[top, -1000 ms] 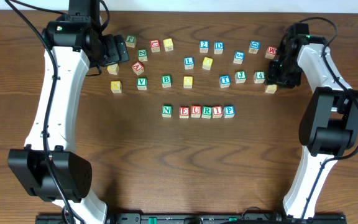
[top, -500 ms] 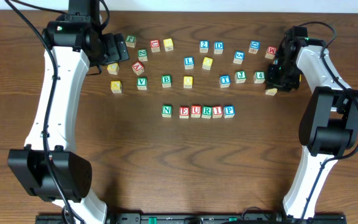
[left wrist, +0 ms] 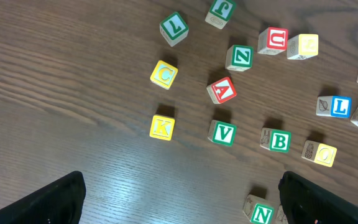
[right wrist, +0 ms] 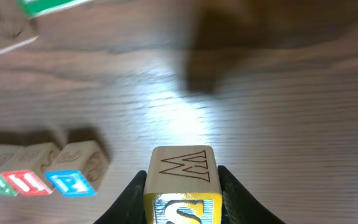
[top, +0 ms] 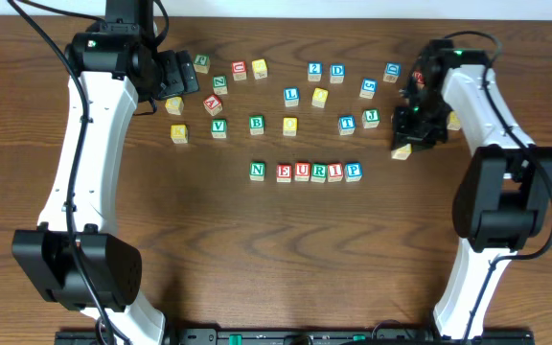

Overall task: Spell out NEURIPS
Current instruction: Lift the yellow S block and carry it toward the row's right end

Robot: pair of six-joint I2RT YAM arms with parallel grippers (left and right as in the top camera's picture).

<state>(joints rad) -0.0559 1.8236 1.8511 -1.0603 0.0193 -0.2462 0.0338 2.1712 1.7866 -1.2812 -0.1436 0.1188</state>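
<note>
A row of letter blocks reading N E U R I P (top: pixel 305 172) lies in the middle of the table. Its P end (right wrist: pixel 73 168) shows at the lower left of the right wrist view. My right gripper (top: pixel 405 146) is shut on a yellow S block (right wrist: pixel 181 186), held above the table to the right of the P block (top: pixel 354 172). The S block's side face shows a W outline. My left gripper (top: pixel 175 77) is open and empty at the back left, above loose blocks; its dark fingers sit at the lower corners of the left wrist view (left wrist: pixel 179 202).
Loose letter blocks lie across the back: K (left wrist: pixel 161 127), C (left wrist: pixel 164 74), A (left wrist: pixel 222 91), V (left wrist: pixel 222 132), B (left wrist: pixel 276 140) on the left, and 2 (top: pixel 314 70), D (top: pixel 337 71), T (top: pixel 347 123) towards the right. The N block (left wrist: pixel 260 213) starts the row.
My right gripper has moved from the back right towards the front left with the S block in it, nearing the row's P end. The left arm has not moved.
</note>
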